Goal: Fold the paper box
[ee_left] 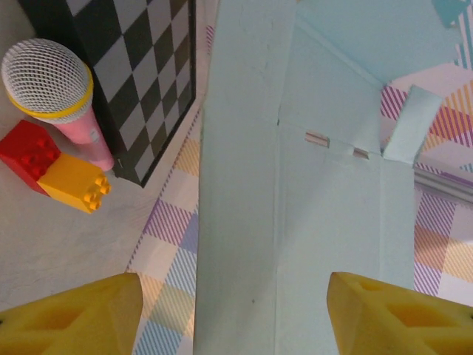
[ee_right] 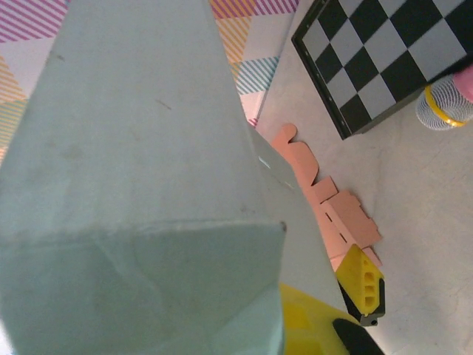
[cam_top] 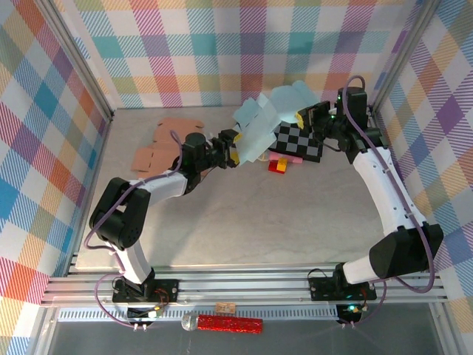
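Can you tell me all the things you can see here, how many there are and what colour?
paper box: 1, light blue, held up in the air between the two grippers
flat cardboard: 1, peach, lying unfolded at the back left of the table
checkerboard: 1, black and grey, at the back, right of middle
toy microphone: 1, pink with a white mesh head and yellow ring, beside the checkerboard
toy bricks: 2, one red, one yellow, touching, next to the toy microphone
glittery stick: 1, red, below the near rail
table: 1, pale grey
walls: colourful plaid, on three sides
left gripper: 1, yellow fingers, open around a box panel
right gripper: 1, yellow fingers, shut on the paper box
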Tool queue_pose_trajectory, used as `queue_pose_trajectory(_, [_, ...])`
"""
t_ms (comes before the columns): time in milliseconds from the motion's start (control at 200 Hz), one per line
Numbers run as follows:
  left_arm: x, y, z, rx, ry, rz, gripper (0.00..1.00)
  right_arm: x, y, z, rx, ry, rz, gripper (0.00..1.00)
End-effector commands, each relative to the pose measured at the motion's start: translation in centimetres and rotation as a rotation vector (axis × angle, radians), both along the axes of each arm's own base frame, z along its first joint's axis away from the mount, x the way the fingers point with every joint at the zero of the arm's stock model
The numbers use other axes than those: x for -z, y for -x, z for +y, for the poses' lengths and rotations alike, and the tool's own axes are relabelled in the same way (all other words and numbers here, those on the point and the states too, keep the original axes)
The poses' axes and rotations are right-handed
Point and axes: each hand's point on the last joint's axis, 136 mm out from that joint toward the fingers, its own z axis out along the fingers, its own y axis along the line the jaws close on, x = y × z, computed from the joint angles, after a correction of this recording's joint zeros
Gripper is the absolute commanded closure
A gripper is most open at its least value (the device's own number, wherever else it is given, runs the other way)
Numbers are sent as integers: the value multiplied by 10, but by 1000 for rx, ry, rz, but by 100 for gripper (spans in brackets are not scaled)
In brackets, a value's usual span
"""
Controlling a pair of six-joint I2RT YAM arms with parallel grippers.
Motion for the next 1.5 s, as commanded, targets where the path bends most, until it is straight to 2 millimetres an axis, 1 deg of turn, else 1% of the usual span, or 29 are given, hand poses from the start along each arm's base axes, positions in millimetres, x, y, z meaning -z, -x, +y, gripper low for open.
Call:
queue_pose_trajectory(0, [-27,-3,-11,7,56,-95,41,-12,5,1,2,-63,-19,100])
queue_pose_trajectory(30, [-27,-3,-11,5,57,-96,45,-10,5,0,1,-64,-14,100])
queue_pose_trajectory(165, [-35,-1,-10,7,42,-106,69,-6,8,-2,-4,-49,-3,100])
queue_pose_trajectory(245, [-41,0,-7,4,19,-114,86,2,11,-3,-8,-35,16,100])
queue_pose_trajectory(260, [-42,1,-7,8,-6,-133,88,3,12,-3,-10,-35,21,100])
queue_pose_trajectory(305, [-46,2,-5,16,-46,-145,100,8,15,-3,-15,-25,32,100])
queue_pose_trajectory(320, [-48,3,-4,21,-63,-150,100,9,17,-3,-20,-23,37,99])
queue_pose_trajectory(340, [-49,4,-3,31,-90,-151,100,12,19,-3,-24,-15,44,93])
queue_pose_trajectory(360, [-50,5,-1,41,-125,-153,100,14,22,-3,-33,-6,53,87])
queue_pose_trajectory(420, [-54,9,5,83,-260,-157,100,20,32,-5,-62,47,75,62])
queue_pose_trajectory(455, [-54,13,11,109,-357,-160,100,24,40,-8,-76,90,98,52])
queue_pose_trajectory(480, [-58,15,16,125,-429,-173,100,28,47,-11,-85,125,118,47])
queue_pose_trajectory(520, [-62,19,23,159,-552,-188,100,31,58,-17,-98,190,135,42])
queue_pose_trajectory(550, [-59,23,31,193,-649,-177,100,33,67,-23,-104,241,145,39])
queue_pose_trajectory(560, [-62,22,32,199,-674,-187,100,33,69,-25,-103,258,146,38])
queue_pose_trajectory(605, [-60,26,42,246,-798,-185,100,33,80,-33,-105,321,144,34])
queue_pose_trajectory(675, [-64,29,53,304,-945,-207,100,31,92,-41,-107,380,132,33])
queue_pose_trajectory(780, [-69,27,65,356,-1107,-249,100,21,101,-39,-118,405,91,32])
queue_pose_trajectory(840, [-71,27,70,387,-1192,-274,100,12,103,-31,-132,413,57,33])
queue_pose_trajectory(895, [-78,27,71,415,-1264,-314,100,-1,102,-21,-146,438,14,33])
queue_pose_trajectory(975, [-85,28,71,460,-1358,-365,100,-23,96,-1,-180,474,-54,33])
queue_pose_trajectory(1080, [-98,32,68,505,-1471,-452,100,-53,82,27,-219,486,-120,35])
queue_pose_trajectory(1170, [-106,39,64,538,-1536,-525,100,-67,65,45,-218,448,-107,38])
queue_pose_trajectory(1235, [-107,44,63,566,-1578,-565,100,-69,50,59,-217,387,-80,39])
queue_pose_trajectory(1280, [-108,47,62,584,-1611,-591,100,-72,40,69,-223,348,-79,26])
queue_pose_trajectory(1325, [-109,50,63,593,-1654,-606,100,-74,32,78,-224,302,-64,18])
queue_pose_trajectory(1360, [-110,52,64,599,-1678,-618,100,-74,26,86,-225,261,-44,17])
queue_pose_trajectory(1455, [-110,58,63,624,-1722,-651,100,-68,17,103,-225,165,29,18])
queue_pose_trajectory(1495, [-111,60,63,629,-1749,-666,100,-66,16,106,-220,145,54,19])
